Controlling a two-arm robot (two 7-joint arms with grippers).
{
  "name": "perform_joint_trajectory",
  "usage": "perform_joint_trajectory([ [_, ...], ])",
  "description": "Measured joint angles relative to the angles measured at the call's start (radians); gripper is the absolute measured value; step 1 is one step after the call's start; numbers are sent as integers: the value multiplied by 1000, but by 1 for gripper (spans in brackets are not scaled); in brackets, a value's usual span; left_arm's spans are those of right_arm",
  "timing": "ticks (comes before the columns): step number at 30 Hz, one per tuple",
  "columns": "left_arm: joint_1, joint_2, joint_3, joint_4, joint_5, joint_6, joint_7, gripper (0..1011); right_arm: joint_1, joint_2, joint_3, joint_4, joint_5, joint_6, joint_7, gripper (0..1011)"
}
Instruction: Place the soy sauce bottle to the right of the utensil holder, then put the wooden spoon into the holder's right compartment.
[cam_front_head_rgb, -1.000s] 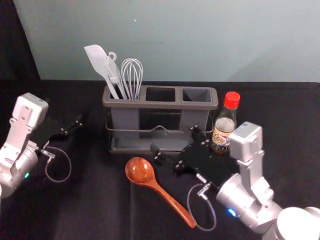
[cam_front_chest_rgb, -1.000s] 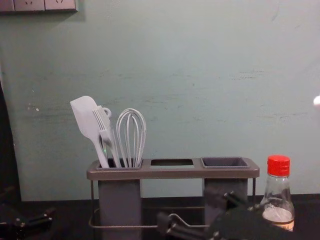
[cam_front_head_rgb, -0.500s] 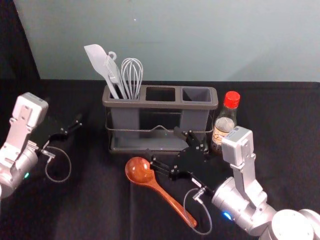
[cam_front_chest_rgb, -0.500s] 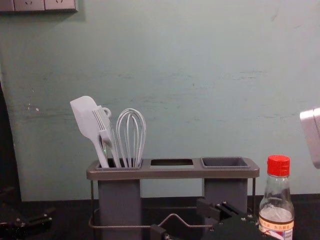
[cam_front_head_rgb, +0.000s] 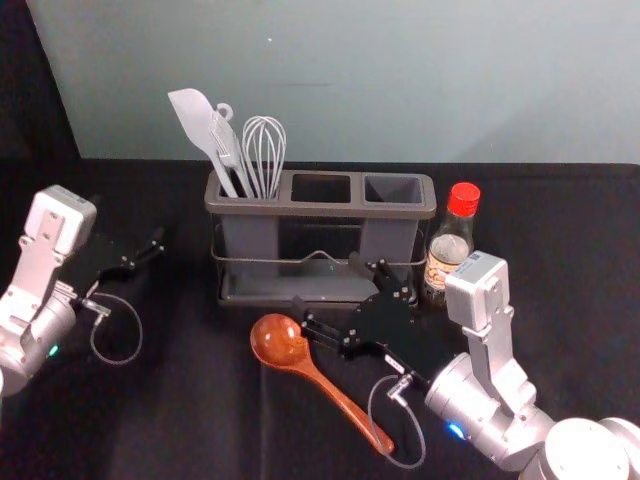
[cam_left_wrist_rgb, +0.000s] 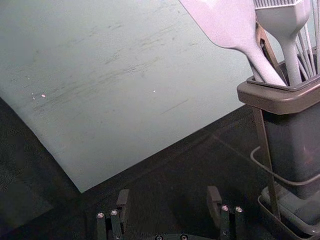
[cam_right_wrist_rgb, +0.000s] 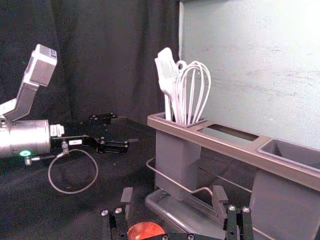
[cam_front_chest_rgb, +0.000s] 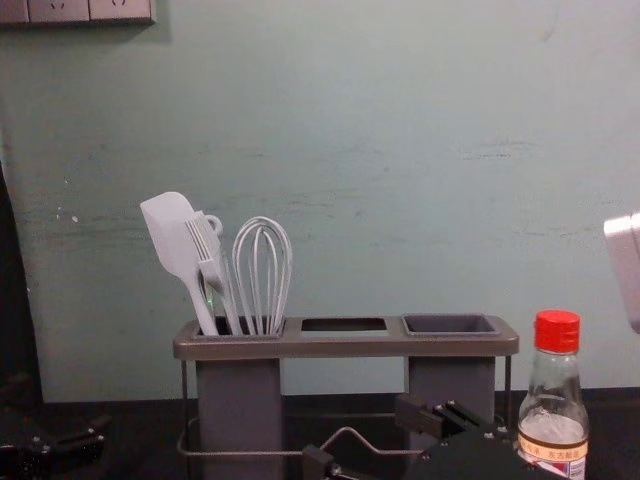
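1. Our right gripper is hovering with its fingers spread, and just beyond it the utensil holder is standing.
2. Near its left fingertip, we are seeing the wooden spoon's bowl (a glossy one); the wooden spoon is lying with its handle slanting toward us.
3. Right of its fingertips, the soy sauce bottle is standing upright.
4. Well to its left, our left gripper is idling, fingers apart.

On the clear glass bottle with a red cap, just right of the grey plastic utensil holder, an orange-and-white label bears Chinese characters: 东古 can be made out, the rest is too small. Left of the holder, print on the left arm's white tag is unreadable.
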Motion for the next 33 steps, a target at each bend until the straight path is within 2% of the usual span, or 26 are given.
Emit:
perform_joint_trajectory([
  [2,0,0,0,0,0,0,0,1000,0,0,0,0,0,0,0,1003],
  [5,0,0,0,0,0,0,0,1000,1,4,-6,-8,-5,46,-1,1003],
  [7,0,0,0,0,0,0,0,1000,1,4,-8,-20,-3,88,-2,1003],
  [8,0,0,0,0,0,0,0,1000,2,5,-11,-32,2,133,-3,1003],
  [10,0,0,0,0,0,0,0,1000,3,7,-15,-50,5,183,-6,1003],
  [11,0,0,0,0,0,0,0,1000,6,9,-20,-69,7,240,-10,1003],
  [12,0,0,0,0,0,0,0,1000,7,10,-22,-77,8,264,-13,1003],
  [13,0,0,0,0,0,0,0,1000,12,12,-26,-99,10,336,-21,1003],
  [16,0,0,0,0,0,0,0,1000,26,11,-30,-129,20,463,-30,1002],
  [17,0,0,0,0,0,0,0,1000,39,10,-33,-144,26,539,-34,1002],
  [19,0,0,0,0,0,0,0,1000,54,8,-36,-153,33,610,-36,1002],
  [20,0,0,0,0,0,0,0,1000,71,5,-39,-158,38,676,-37,1003],
  [24,0,0,0,0,0,0,0,1000,110,0,-56,-165,38,803,-40,1002],
  [29,0,0,0,0,0,0,0,1000,154,-18,-75,-153,15,898,-43,1002],
  [33,0,0,0,0,0,0,0,1000,181,-31,-92,-136,-5,934,-40,1003],
])
